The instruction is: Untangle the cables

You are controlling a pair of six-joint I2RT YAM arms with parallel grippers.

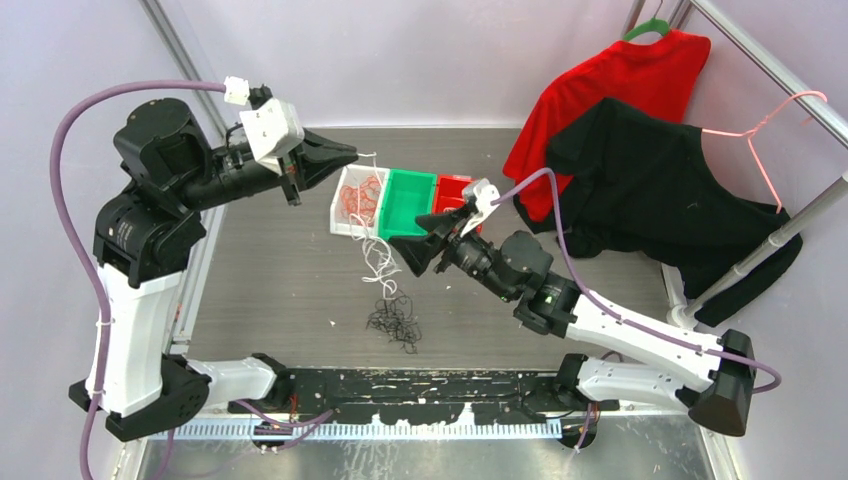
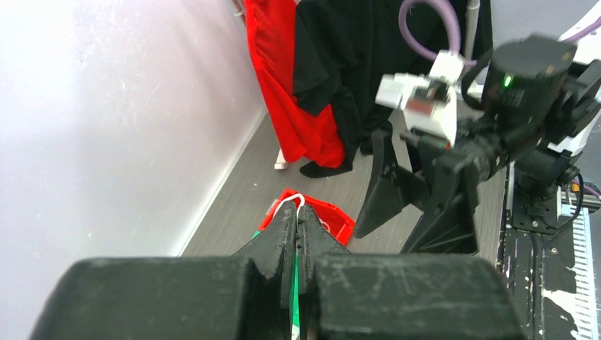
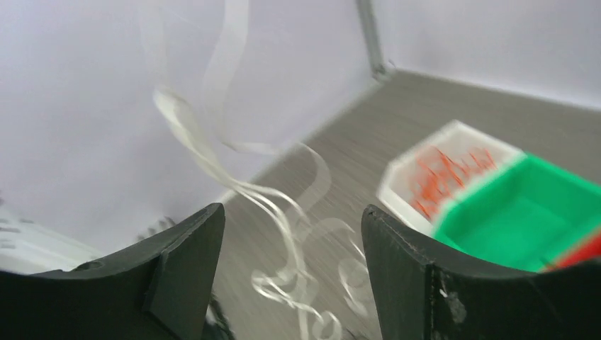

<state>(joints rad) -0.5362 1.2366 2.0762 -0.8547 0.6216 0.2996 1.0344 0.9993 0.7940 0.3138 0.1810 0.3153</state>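
Note:
My left gripper (image 1: 352, 156) is held high over the white bin and is shut on a white cable (image 2: 291, 202), which loops out past its fingertips (image 2: 300, 212). From it, white cables (image 1: 376, 255) hang down in curly strands to the black clump (image 1: 398, 322) on the table. My right gripper (image 1: 403, 257) stands open right beside the hanging strands. In the right wrist view the white cables (image 3: 280, 212) dangle, blurred, just ahead of its open gripper (image 3: 292, 210); nothing is gripped. Orange cables (image 1: 362, 197) lie in the white bin.
A white bin (image 1: 343, 213), a green bin (image 1: 408, 203) and a red bin (image 1: 452, 190) sit in a row at the back of the table. Red and black shirts (image 1: 640, 150) hang on a rack at the right.

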